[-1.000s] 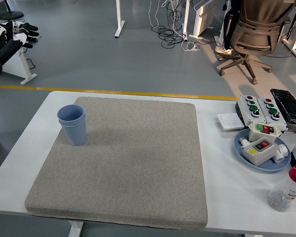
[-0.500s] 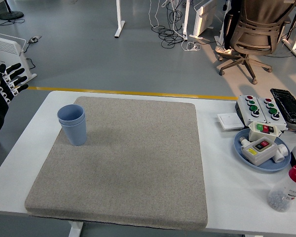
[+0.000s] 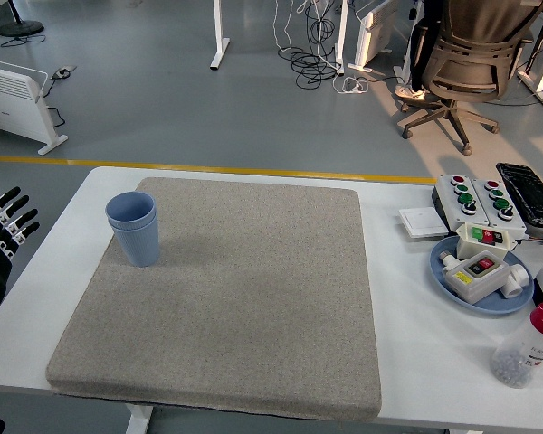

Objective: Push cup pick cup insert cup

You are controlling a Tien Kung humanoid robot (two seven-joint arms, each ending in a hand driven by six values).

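Two blue cups (image 3: 135,227) stand nested, one inside the other, upright near the back left corner of the grey mat (image 3: 235,298). My left hand (image 3: 2,226) hangs at the picture's left edge, off the table's left side, with its fingers spread and holding nothing. It is well to the left of the cups and apart from them. My right hand is out of view.
At the table's right side a blue plate (image 3: 480,276) holds button boxes, with more button boxes (image 3: 478,201) behind it, a white square pad (image 3: 422,222), and a red-capped bottle (image 3: 528,348) near the front right. A chair (image 3: 462,59) stands on the floor beyond.
My left hand has dropped down along the picture's left edge, from high beside the heater to beside the table's left side, and stays open. The cups have not moved.
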